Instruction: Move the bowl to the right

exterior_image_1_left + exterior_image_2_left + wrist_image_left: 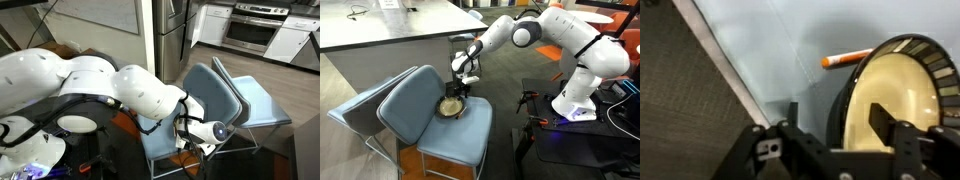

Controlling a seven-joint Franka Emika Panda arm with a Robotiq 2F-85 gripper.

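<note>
The bowl (449, 107) is small and round, cream inside with a dark rim, and sits on the blue chair seat (460, 138). In the wrist view the bowl (895, 90) fills the right side. My gripper (460, 93) is low over the bowl's edge. In the wrist view my gripper (838, 118) is open. One finger is outside the rim over the seat and the other is inside the bowl, so the rim lies between them. The fingers do not press on it. In an exterior view my arm hides the bowl.
A thin orange stick-like utensil (845, 58) lies on the seat beside the bowl. The chair's backrest (410, 100) rises behind the bowl. A grey counter (400, 25) stands behind the chair. Dark carpet (680, 110) lies past the seat's edge.
</note>
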